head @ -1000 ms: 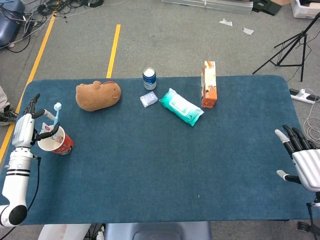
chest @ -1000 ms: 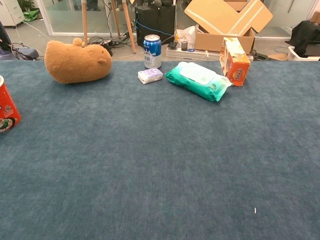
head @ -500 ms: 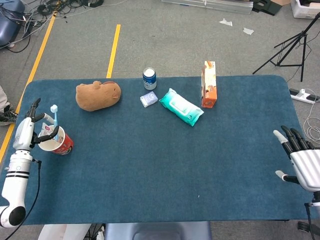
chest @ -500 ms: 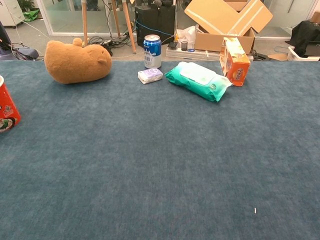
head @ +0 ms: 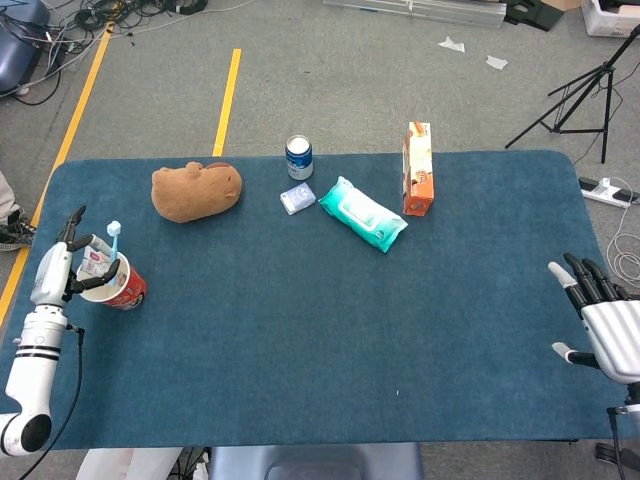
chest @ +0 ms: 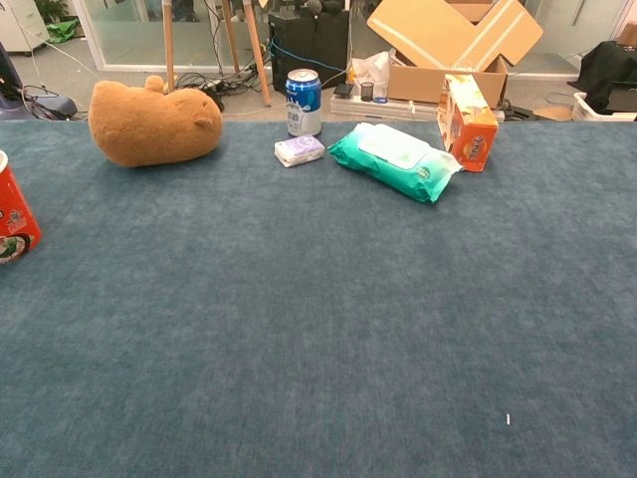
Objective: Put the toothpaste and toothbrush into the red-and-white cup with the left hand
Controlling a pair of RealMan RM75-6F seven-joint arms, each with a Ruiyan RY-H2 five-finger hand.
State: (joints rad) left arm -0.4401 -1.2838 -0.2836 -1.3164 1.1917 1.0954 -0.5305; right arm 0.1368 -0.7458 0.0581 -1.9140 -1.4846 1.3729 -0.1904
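Observation:
The red-and-white cup (head: 122,290) stands near the table's left edge; in the chest view only its red side (chest: 12,221) shows at the left border. A toothbrush (head: 113,238) with a pale blue head sticks up out of the cup. A white toothpaste tube (head: 95,264) leans inside it too. My left hand (head: 55,268) hovers just left of the cup, fingers spread toward its rim and holding nothing. My right hand (head: 603,312) hangs open past the table's right front corner, far from the cup. Neither hand shows in the chest view.
Along the back of the blue table (head: 330,340) lie a brown plush toy (head: 196,191), a blue can (head: 299,157), a small tissue pack (head: 297,198), a green wipes pack (head: 362,213) and an orange box (head: 418,168).
My left hand has moved down beside the cup. The toothbrush has sunk slightly and stands in the cup. The right hand has barely moved.

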